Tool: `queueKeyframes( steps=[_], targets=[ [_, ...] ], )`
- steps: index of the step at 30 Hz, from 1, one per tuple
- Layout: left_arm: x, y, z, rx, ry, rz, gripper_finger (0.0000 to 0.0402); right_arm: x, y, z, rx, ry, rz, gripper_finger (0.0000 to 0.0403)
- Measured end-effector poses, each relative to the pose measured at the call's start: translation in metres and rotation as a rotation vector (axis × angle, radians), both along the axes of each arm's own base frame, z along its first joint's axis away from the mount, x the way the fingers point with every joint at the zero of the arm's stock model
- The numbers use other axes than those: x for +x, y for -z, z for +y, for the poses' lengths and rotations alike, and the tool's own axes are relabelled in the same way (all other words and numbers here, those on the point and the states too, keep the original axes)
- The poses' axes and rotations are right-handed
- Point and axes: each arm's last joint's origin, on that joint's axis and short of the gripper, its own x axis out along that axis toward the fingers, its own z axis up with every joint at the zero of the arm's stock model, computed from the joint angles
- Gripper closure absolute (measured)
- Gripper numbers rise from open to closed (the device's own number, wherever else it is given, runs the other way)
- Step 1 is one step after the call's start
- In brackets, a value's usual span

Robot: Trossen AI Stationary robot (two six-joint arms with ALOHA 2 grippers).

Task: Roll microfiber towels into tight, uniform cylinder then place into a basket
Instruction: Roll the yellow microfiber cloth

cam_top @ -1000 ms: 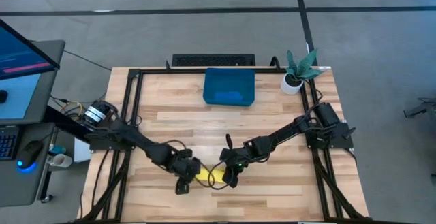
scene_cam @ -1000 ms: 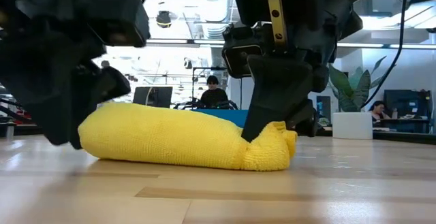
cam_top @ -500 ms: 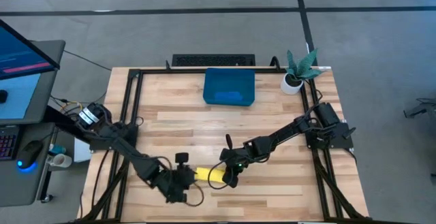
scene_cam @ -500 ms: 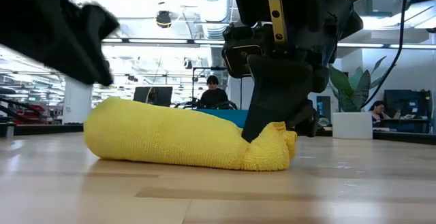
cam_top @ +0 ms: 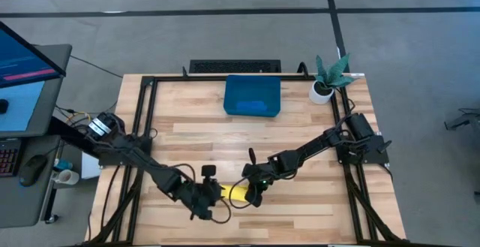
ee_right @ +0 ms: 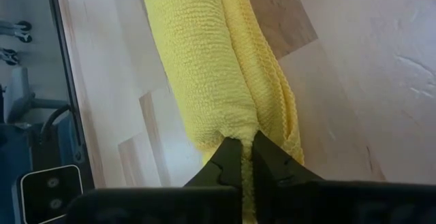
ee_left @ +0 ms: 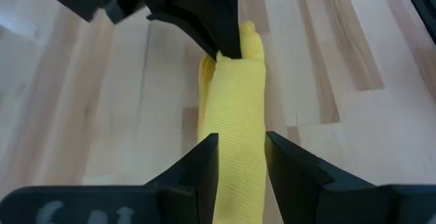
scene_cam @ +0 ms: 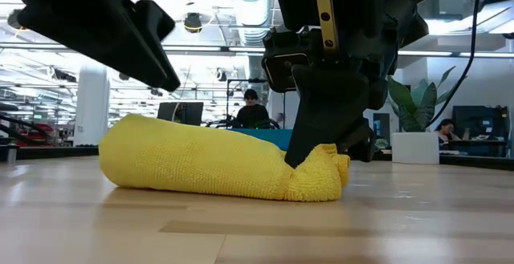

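The yellow towel (cam_top: 234,193) lies rolled into a cylinder near the table's front edge, its length running left to right (scene_cam: 209,164). My right gripper (cam_top: 252,197) is shut on the roll's right end. My left gripper (cam_top: 205,201) hovers open just above the roll's left end (scene_cam: 120,148). In the left wrist view its fingers (ee_left: 208,163) stand either side of the roll (ee_left: 235,108), and I see no touch. The teal basket (cam_top: 253,84) stands at the far middle of the table. My right gripper pinches the roll's bunched right end (ee_right: 240,130) between its two fingers. The fingers (scene_cam: 309,148) slant down onto it from above and from the table's right. The roll lies along the table on its side, and the end past the fingers (scene_cam: 329,176) is puckered.
A white pot with a green plant (cam_top: 324,89) stands at the far right corner. Bare wood lies between the roll and the basket. A monitor (cam_top: 26,67) stands off the table's left side. In the low view, people sit in the room beyond the table.
My left gripper has risen off the roll's left end, swung toward the table's near-left and back, and rolled its wrist. Its finger gap looks the same. The roll and my right gripper have stayed where they were.
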Motion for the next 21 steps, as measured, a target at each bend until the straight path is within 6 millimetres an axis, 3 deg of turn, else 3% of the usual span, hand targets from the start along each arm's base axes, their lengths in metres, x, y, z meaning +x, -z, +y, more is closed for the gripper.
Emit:
queueKeyframes(
  steps=[10,21],
  targets=[
    [0.002,0.003,0.003,-0.063,0.042,0.042,0.0290,0.000,0.000,0.000,0.001,-0.001,-0.001,0.0375],
    [-0.002,0.025,0.024,-0.093,-0.018,0.072,0.0290,0.000,0.000,0.000,0.003,-0.002,-0.001,0.0375]
  ],
)
